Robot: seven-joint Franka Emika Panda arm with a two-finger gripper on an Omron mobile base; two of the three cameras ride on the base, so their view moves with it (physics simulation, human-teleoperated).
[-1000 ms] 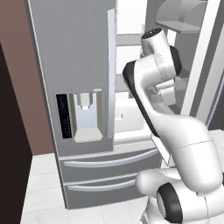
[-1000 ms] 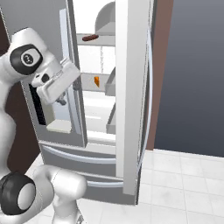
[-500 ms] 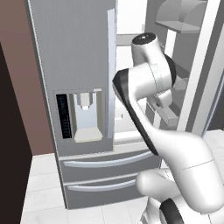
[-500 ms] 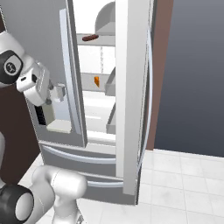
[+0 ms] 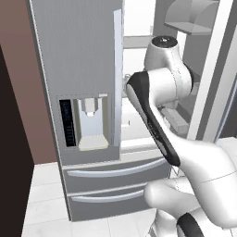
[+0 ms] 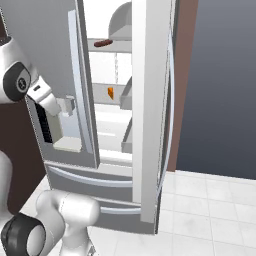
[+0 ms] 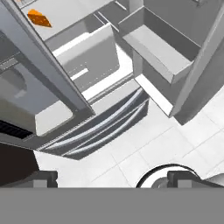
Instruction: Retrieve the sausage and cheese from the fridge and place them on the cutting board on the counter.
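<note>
Place: a rendered home kitchen.
Main appliance: a tall grey stainless French-door fridge (image 5: 88,115), water dispenser (image 5: 90,122) in its left door, two drawers below.
Fridge state: right door (image 6: 152,115) swung open, white interior with shelves and door bins.
Food inside: a sausage (image 6: 102,43) on an upper shelf, an orange cheese (image 6: 110,92) wedge lower down.
Floor: pale square tiles (image 6: 210,210).
Left side: a brown wall panel (image 5: 18,92).

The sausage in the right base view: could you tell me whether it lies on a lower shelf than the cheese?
No, the sausage lies on a shelf above the cheese inside the fridge.
</note>
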